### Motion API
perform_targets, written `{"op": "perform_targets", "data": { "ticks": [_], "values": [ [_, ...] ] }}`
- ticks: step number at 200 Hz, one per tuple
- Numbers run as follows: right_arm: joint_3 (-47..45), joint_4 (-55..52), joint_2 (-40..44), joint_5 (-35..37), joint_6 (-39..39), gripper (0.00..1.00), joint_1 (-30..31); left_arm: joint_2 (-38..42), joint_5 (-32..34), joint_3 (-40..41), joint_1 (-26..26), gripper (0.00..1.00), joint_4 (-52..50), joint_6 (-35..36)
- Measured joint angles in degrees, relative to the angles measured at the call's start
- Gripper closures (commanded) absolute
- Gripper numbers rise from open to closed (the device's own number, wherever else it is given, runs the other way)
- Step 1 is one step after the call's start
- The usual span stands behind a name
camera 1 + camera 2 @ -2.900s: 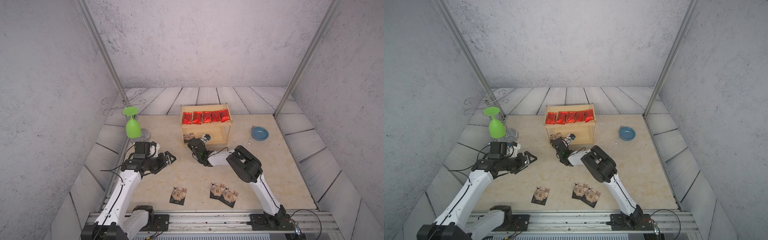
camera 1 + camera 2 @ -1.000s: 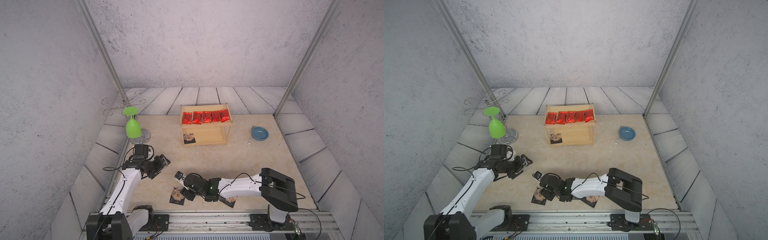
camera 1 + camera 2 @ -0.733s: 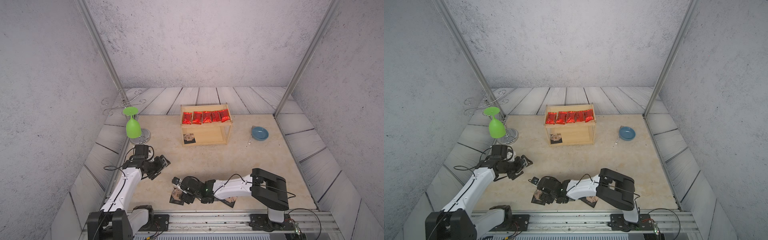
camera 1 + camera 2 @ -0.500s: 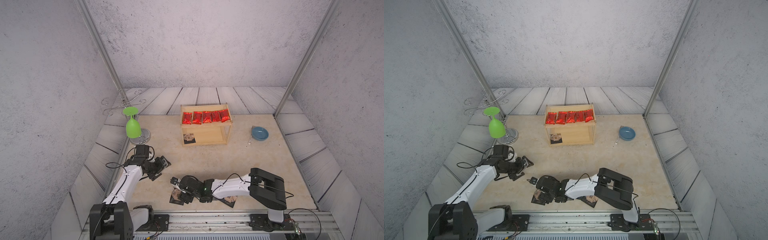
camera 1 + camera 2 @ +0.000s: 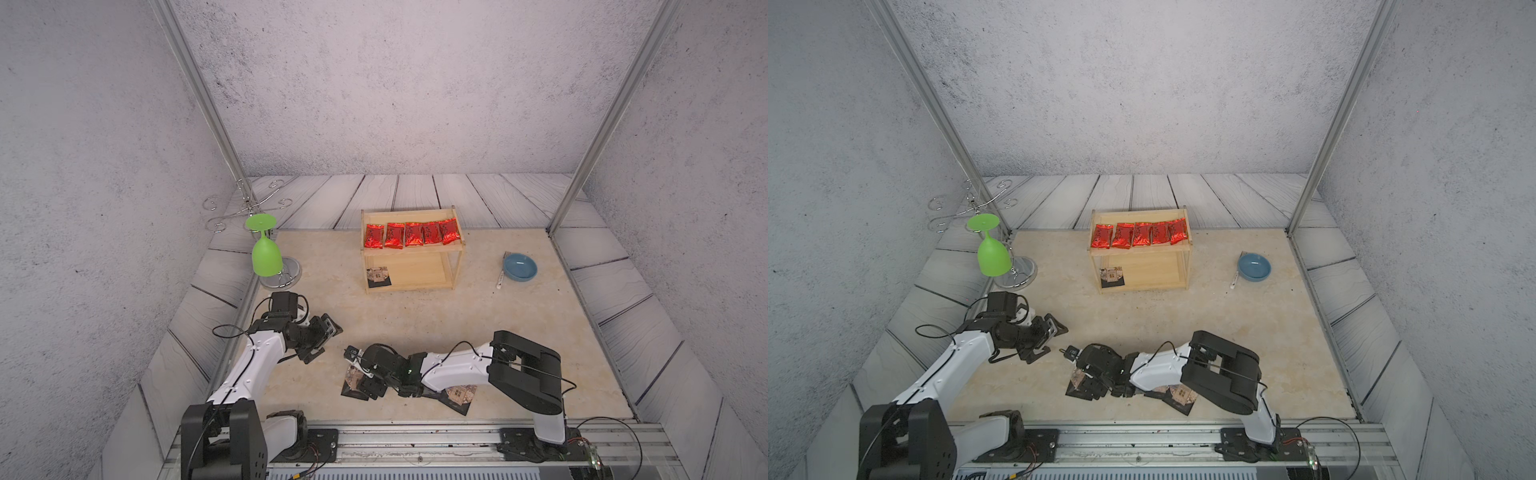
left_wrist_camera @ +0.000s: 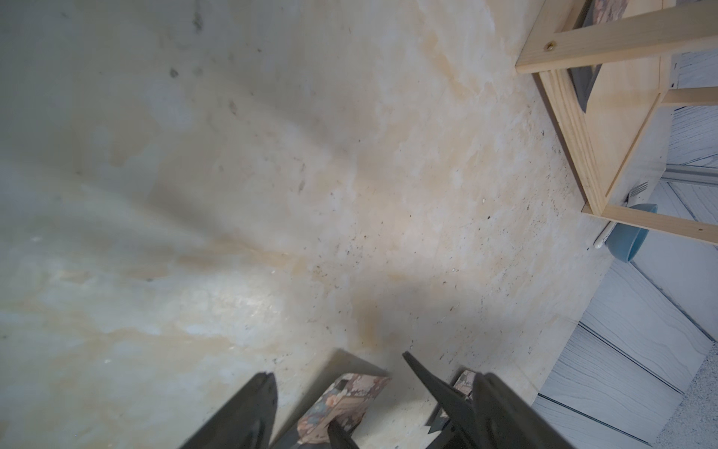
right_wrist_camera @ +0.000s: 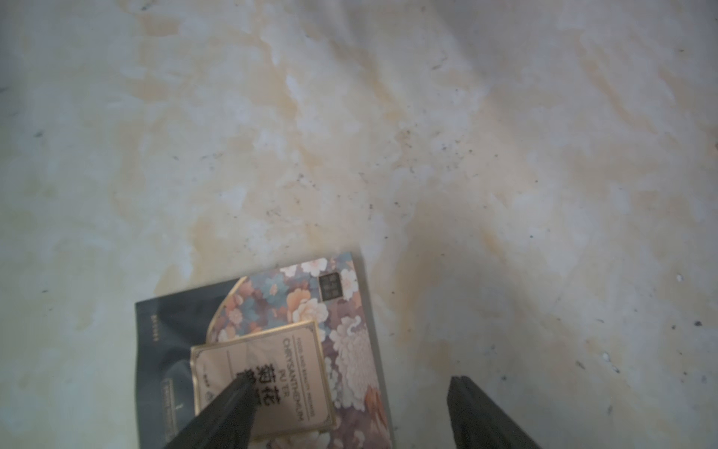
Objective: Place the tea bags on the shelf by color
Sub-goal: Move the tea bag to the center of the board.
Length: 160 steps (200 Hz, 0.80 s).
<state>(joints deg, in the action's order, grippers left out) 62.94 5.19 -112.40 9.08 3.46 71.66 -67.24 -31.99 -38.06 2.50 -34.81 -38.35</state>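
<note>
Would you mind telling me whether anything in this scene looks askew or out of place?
Slightly: on the shelf's top board, the rightmost red sachet is rotated out of line with the other four. Toward the table's front, two black packets appear to overlap, partly hidden. Nothing looks spilled or damaged.

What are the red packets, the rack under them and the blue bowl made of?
Shiny red rectangular sachets: likely foil, glinting and crinkled. Small pale two-tier rack: unpainted light wood, visible grain, matte. Round blue bowl: smooth, probably ceramic or plastic; cannot tell which.

Red sachets (image 5: 414,234), black floral packet (image 7: 272,342), light wood shelf (image 5: 409,287), blue bowl (image 5: 519,267)
</note>
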Motion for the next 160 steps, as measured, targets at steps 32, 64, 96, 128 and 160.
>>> {"op": "perform_targets", "data": {
  "ticks": [32,64,96,128,160],
  "values": [
    [-0.9,-0.3,1.0,0.0,-0.9,0.17,-4.2,-0.1,-2.5,3.3,0.0,0.19,2.8,-1.3],
    [-2.1,-0.9,2.2,-0.2,-1.6,0.18,-9.0,-1.5,-5.5,6.5,-0.3,0.22,6.0,-2.9],
    [-3.8,-1.9,5.4,-2.5,0.0,0.21,-11.1,-1.8,-6.3,7.7,-3.2,0.24,8.5,-4.0],
    [-6.4,0.5,9.3,-9.4,6.2,0.48,-11.8,-5.1,-5.4,7.8,-5.5,0.3,12.6,-5.4],
    [-9.2,5.8,10.1,-17.8,13.8,0.68,-14.7,-10.3,-4.2,7.2,-9.1,0.33,16.7,-6.4]
  ]
}}
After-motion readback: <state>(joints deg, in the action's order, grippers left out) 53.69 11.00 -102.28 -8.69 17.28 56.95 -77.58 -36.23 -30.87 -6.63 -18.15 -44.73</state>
